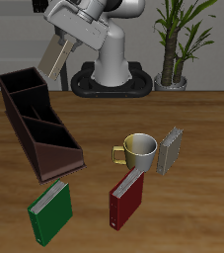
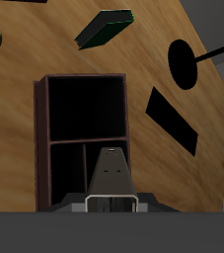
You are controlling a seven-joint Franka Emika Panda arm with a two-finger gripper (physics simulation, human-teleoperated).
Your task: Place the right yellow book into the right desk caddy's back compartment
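My gripper (image 1: 61, 44) is shut on the right yellow book (image 1: 52, 61), a thin tan book that hangs tilted, high above the back end of the right desk caddy (image 1: 37, 148). The caddy is long, dark maroon and open-topped. Its back compartment (image 1: 17, 87) has the tallest, darkest walls and lies just below the book. In the wrist view the book (image 2: 112, 173) shows edge-on over the caddy (image 2: 42, 138), whose sections look empty. The other yellow book (image 1: 171, 150) stands upright beside the mug.
A white mug (image 1: 140, 150) with a yellow handle stands mid-table. A red book (image 1: 126, 198) leans near it and a green book (image 1: 50, 210) stands by the front edge, also in the wrist view (image 2: 104, 28). The robot base (image 1: 113, 74) and a potted plant (image 1: 178, 44) stand at the back.
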